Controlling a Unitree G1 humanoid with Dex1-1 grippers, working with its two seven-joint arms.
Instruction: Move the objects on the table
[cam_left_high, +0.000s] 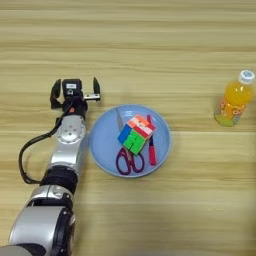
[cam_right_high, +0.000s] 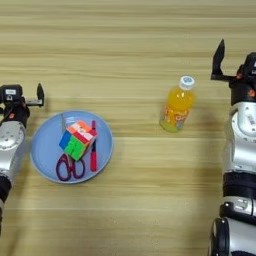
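Cube (cam_left_high: 136, 134), scissors (cam_left_high: 127, 157), pen (cam_left_high: 151, 147) on plate (cam_left_high: 102, 140), left pincer (cam_left_high: 75, 91) spread empty, right pincer (cam_right_high: 235, 62) open.

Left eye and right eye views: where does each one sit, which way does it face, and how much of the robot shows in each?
Left eye view: on the head, looking down on the table; shows the left arm with the left gripper open beside the plate; no right arm.
Right eye view: same head camera, reaching further right; shows the right gripper right of the bottle, and the left gripper at the left edge.
Shared: plate holding cube, scissors and pen, plus the bottle.
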